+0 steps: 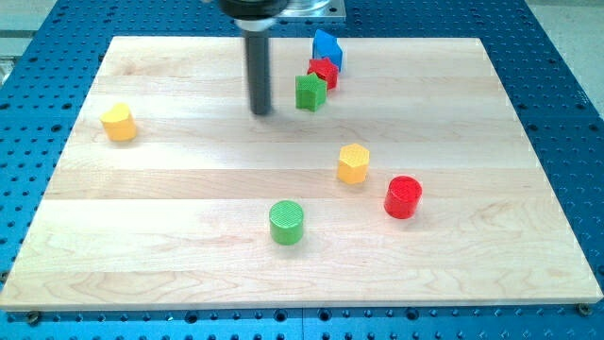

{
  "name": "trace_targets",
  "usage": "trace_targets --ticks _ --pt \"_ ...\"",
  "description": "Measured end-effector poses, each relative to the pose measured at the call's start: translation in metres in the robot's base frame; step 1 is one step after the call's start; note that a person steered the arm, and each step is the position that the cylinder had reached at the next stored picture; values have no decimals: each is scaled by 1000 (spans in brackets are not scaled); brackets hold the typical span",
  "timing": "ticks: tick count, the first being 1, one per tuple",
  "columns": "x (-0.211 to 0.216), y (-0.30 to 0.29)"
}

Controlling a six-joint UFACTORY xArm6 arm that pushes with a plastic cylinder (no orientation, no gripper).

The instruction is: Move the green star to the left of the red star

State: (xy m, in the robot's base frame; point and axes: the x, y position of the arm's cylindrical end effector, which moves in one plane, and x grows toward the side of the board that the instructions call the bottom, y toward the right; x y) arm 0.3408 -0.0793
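Observation:
The green star (310, 92) sits near the view's top centre on the wooden board (189, 246). The red star (324, 72) touches it on its upper right, partly hidden behind it. My tip (260, 112) rests on the board just left of the green star, a small gap apart from it. The dark rod rises straight up from the tip to the view's top edge.
A blue block (327, 47) stands just above the red star. A yellow block (119, 122) is at the left. A yellow hexagon (353, 162), a red cylinder (403, 196) and a green cylinder (287, 222) lie lower down.

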Motion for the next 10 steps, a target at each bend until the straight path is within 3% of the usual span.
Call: trace_targets --ticks 1,3,4,5,7,9,10 --pt "-2 -19" --pt "57 80" --pt "51 126" --pt "26 135" --pt "-10 34" --pt "-21 30" --pt "-48 40"
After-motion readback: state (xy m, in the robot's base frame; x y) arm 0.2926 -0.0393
